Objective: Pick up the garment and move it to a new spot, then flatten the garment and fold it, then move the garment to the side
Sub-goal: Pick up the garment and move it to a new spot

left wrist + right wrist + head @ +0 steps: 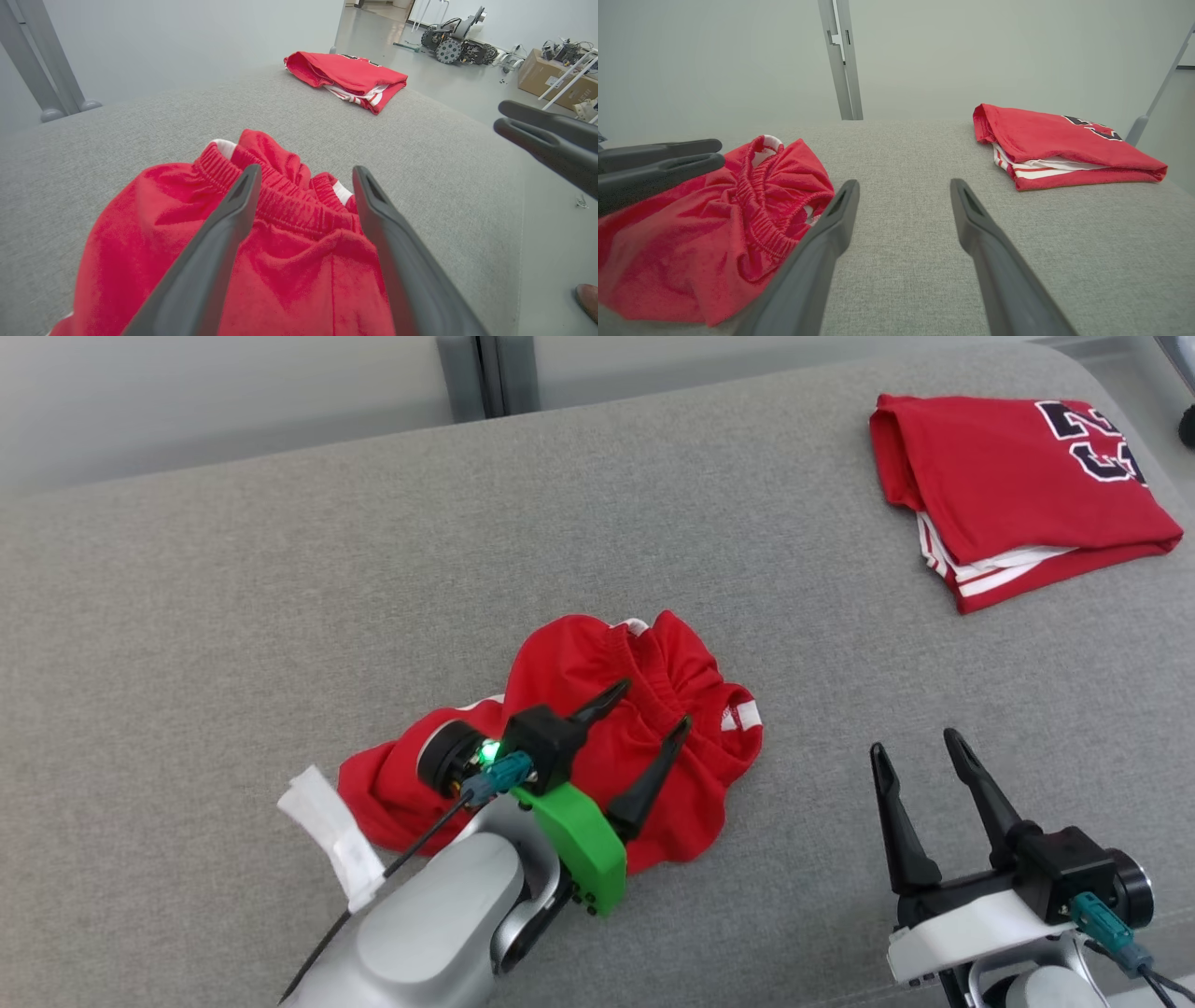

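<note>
Black left fingers (667,751) nearest, spread wide, gripping nothing, poised over the garment (579,663); touching the cloth or just above it, cannot tell. To the right, black right fingers (971,775), likewise spread and empty, over bare bench (233,616), near the garment but apart from it.

Red garment itself: crumpled in a heap at mid-bench, elastic band puckered on top, white trim peeking at the far edge. Not yet flat, not yet folded.

Further off, at the far right corner: a folded red jersey (1008,485), dark numerals up, well apart from the heap.

Likely trouble from here:
- Closing straight down on the puckered band and catching several layers at once, so lifting a lump, hard to spread.
- Pinching with one side only, and ending with a twisted, dangling heap.
- Snagging a fingertip inside the band's folds on the way out.
- Dragging toward the far right and nudging the jersey out of its fold.
- Pulling too near the bench edge and losing cloth over the side.
</note>
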